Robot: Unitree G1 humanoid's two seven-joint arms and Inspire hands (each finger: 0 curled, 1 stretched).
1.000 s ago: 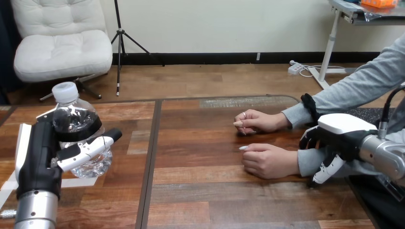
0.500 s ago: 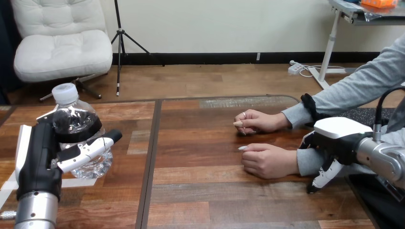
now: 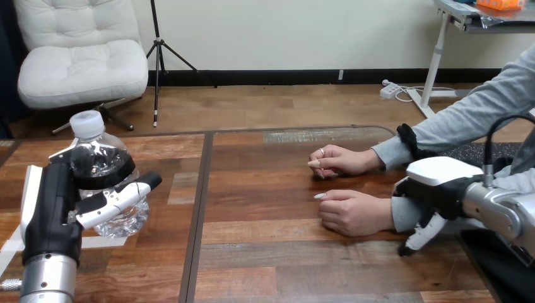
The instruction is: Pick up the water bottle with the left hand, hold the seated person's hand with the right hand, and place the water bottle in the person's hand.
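- Head view: left hand (image 3: 53, 208) has its fingers wrapped round the water bottle (image 3: 101, 158).
- Over the person's wrist (image 3: 399, 213) the right hand (image 3: 441, 186) hangs, fingers loose; clasping it seems next.

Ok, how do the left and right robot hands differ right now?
The left robot hand is curled round the water bottle; the right robot hand lies over the person's wrist, and I cannot tell whether it grips. The left stands upright; the right shows its white shell upward. Both are black with white shells.
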